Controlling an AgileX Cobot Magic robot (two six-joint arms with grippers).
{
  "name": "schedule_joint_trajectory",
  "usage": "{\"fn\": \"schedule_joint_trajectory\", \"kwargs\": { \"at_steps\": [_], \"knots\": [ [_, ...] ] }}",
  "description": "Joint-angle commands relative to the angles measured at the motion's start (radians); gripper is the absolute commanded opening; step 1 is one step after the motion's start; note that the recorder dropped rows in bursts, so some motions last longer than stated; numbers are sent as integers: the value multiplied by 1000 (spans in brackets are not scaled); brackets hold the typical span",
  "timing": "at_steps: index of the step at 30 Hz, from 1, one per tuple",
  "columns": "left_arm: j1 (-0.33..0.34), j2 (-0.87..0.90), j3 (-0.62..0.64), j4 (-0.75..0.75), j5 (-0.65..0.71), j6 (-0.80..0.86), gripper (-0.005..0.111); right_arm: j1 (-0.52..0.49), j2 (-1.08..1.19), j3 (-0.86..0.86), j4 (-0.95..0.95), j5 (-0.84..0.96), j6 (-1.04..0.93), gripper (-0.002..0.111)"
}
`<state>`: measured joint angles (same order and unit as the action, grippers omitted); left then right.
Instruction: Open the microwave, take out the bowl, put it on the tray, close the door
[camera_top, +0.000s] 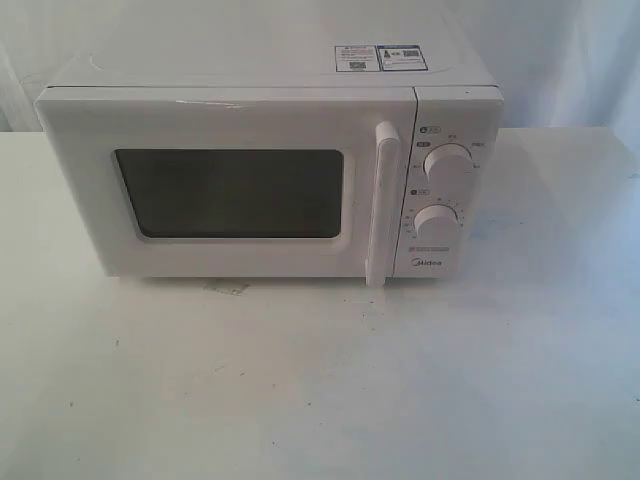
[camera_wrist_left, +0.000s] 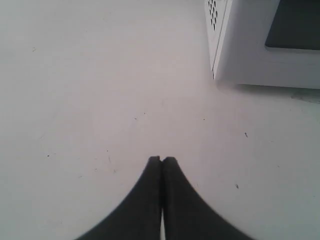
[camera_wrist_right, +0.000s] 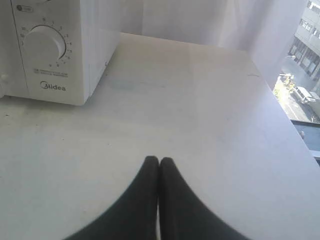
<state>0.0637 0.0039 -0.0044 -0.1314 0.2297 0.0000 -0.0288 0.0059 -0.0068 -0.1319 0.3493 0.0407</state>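
Note:
The white Midea microwave (camera_top: 270, 160) stands at the back of the white table, its door (camera_top: 230, 190) closed, the dark window facing me and the tall bar handle (camera_top: 382, 205) beside the two knobs (camera_top: 447, 165). The bowl is hidden and no tray shows. Neither arm appears in the exterior view. My left gripper (camera_wrist_left: 161, 160) is shut with nothing in it, over bare table, well short of the microwave's corner (camera_wrist_left: 220, 50). My right gripper (camera_wrist_right: 159, 160) is shut and empty too, away from the control panel (camera_wrist_right: 45, 50).
White table (camera_top: 320, 380) spreads in front of the microwave. A small scrap or label (camera_top: 227, 288) lies just under the door's front edge. A curtain hangs behind. In the right wrist view the table's edge (camera_wrist_right: 285, 115) runs beside a window.

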Motion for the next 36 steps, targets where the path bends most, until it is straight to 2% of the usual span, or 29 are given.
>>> {"fn": "schedule_joint_trajectory", "kwargs": {
  "at_steps": [1, 36],
  "knots": [
    [-7, -4, 4, -2, -4, 0, 0, -7, -6, 7, 2, -6, 0, 0],
    [-7, -4, 4, -2, -4, 0, 0, -7, -6, 7, -7, -25, -13, 0]
  ]
}}
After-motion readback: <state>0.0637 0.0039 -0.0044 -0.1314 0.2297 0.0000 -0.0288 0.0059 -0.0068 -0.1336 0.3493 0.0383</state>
